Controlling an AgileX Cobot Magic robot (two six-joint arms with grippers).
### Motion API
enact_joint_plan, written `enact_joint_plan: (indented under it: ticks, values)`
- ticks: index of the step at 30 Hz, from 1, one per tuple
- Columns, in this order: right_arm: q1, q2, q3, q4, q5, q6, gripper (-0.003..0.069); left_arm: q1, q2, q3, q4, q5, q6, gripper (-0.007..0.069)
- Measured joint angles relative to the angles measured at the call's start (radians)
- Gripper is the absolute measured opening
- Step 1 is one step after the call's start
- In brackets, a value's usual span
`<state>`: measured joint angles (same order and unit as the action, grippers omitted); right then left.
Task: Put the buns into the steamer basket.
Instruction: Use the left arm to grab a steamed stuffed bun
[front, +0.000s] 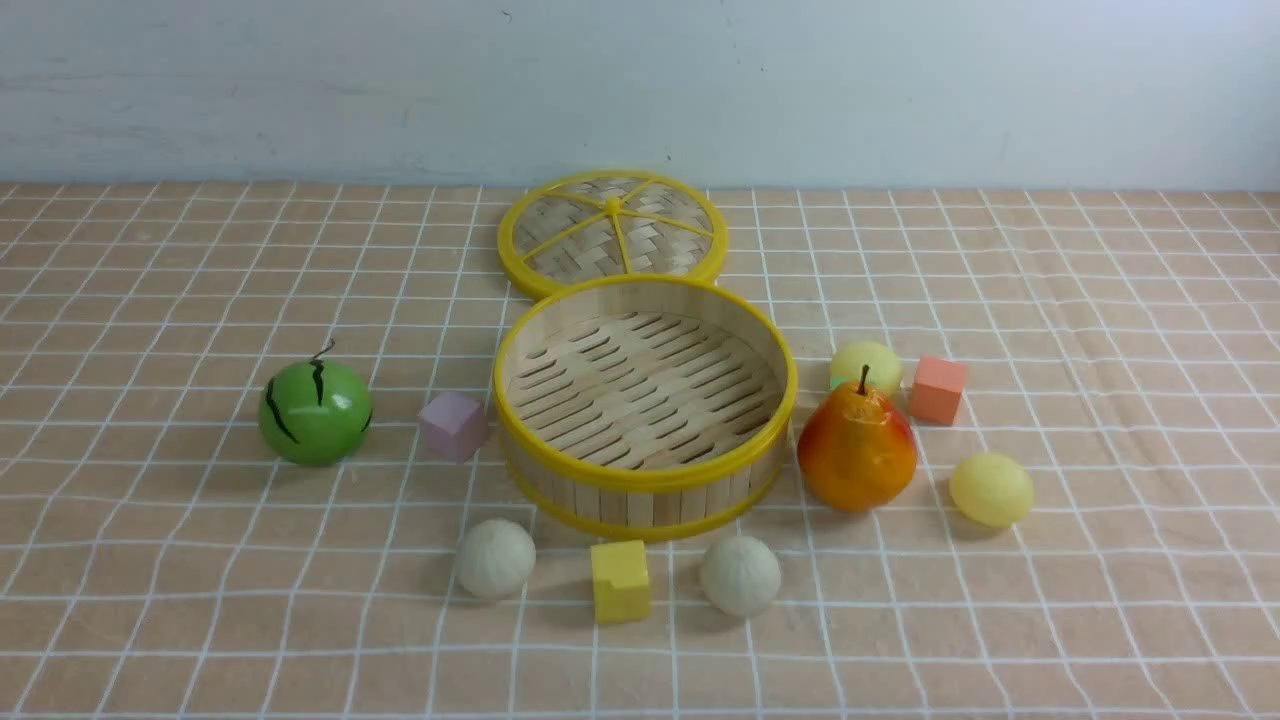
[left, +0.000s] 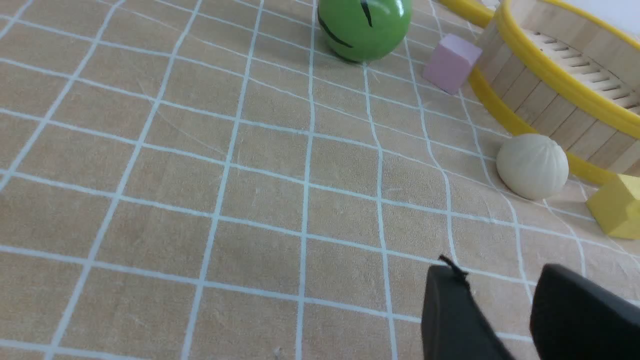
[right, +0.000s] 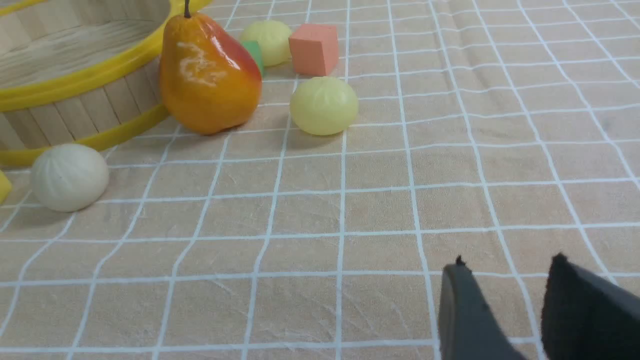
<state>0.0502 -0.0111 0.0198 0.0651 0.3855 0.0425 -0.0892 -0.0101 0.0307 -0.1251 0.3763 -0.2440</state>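
Both pairs of jaws are spread and holding nothing: the left jaws hang over bare bench, and the right jaws do the same on their side. The steamer basket sits mid-bench with nothing on its floor, and all four buns lie outside it.

Watch the left off-white bun. It lies just beside the basket wall, so a jaw coming down on that side could catch the yellow rim and shove the basket. The right off-white bun has the yellow block close by. Clip that block and I'd expect the bun to roll.

The near yellow bun lies in the open, your easiest pick. The far yellow bun is the trouble. It's tucked behind the pear, next to the orange cube. Reach straight in and you'll likely topple the pear. These buns look soft and round, so an off-centre squeeze may squirt one away.
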Motion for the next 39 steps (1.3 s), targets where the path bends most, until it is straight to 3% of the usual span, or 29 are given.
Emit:
enact_joint_plan:
  ticks: [20,25,26,30,32,37,38,39]
  values:
    - [0.0,0.0,0.0,0.0,0.0,0.0,0.0241,0.0,0.0,0.0,0.001,-0.016,-0.002,0.0237]
    - [0.0,0.0,0.0,0.0,0.0,0.0,0.0241,0.0,0.0,0.0,-0.213,-0.208,-0.156,0.0237]
    - [0.0,0.0,0.0,0.0,0.0,0.0,0.0241,0.0,0.0,0.0,-0.339,-0.284,-0.235,0.0237]
    - [0.0,0.0,0.0,0.0,0.0,0.0,0.0241,-0.001,0.0,-0.006,-0.476,-0.402,-0.278,0.0233]
    - [0.0,0.0,0.0,0.0,0.0,0.0,0.0241,-0.009,0.0,-0.03,-0.479,-0.376,-0.273,0.0221]
    - [0.0,0.0,0.0,0.0,0.0,0.0,0.0241,-0.053,0.124,-0.311,-0.355,0.048,-0.139,0.009]
    - [0.0,0.0,0.0,0.0,0.0,0.0,0.0241,-0.053,0.137,-0.324,-0.348,0.048,-0.136,0.0085]
    - [0.0,0.0,0.0,0.0,0.0,0.0,0.0241,-0.057,0.253,-0.424,-0.283,0.223,-0.109,0.004]
